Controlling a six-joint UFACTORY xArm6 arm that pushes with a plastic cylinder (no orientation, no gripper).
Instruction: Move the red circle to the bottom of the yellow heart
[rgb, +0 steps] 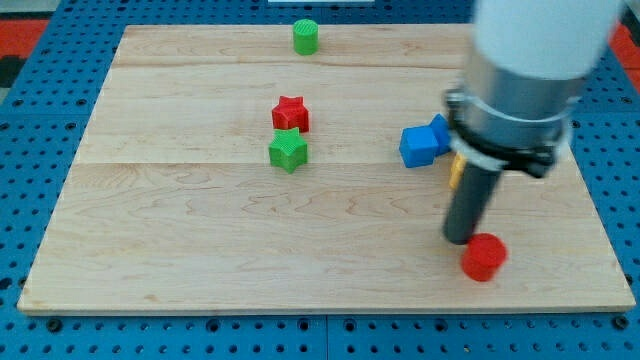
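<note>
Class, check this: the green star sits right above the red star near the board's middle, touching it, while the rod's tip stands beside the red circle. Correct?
Not quite. The camera view shows the green star just below the red star, not above it. They do touch, and my tip stands beside the red circle.

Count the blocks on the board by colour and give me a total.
Green: 2, the green cylinder and green star
Red: 2, the red star and red circle
Blue: 2, the blue cube and the blue block behind it
Yellow: 1, the yellow block, mostly hidden
Total: 7
</note>
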